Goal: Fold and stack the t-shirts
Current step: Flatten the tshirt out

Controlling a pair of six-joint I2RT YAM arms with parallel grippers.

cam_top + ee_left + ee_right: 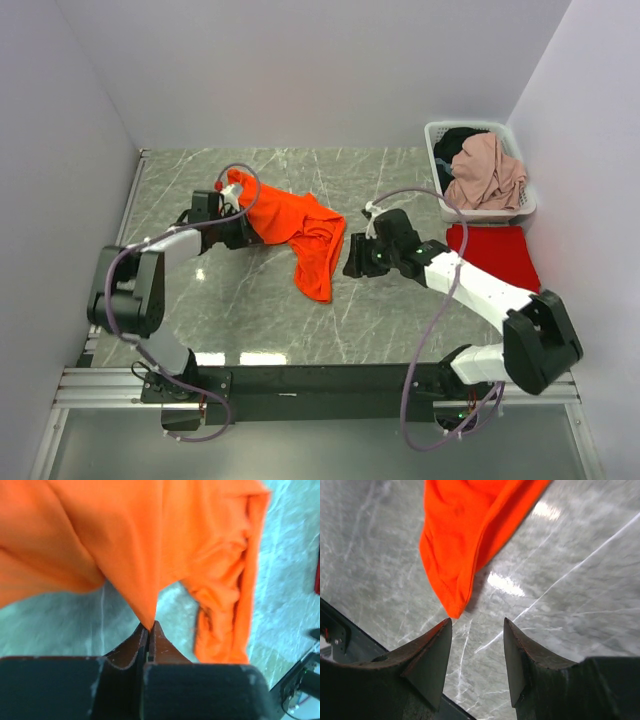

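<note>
Left tool (150, 626) clamps the orange shirt (295, 228), unfolded; right tool (477, 622) gapes empty; red shirt (492, 252) lies beside the basket (431, 150), nothing stacked.

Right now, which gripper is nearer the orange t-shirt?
Left. The left gripper is shut on a pinch of the orange t-shirt. The right gripper is open just short of the shirt's trailing end, gripping nothing.

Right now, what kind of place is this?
Probably a robot lab booth for practising laundry: plain white walls, a left arm and right arm bolted to a marble-look table, and a laundry basket of clothes.
</note>
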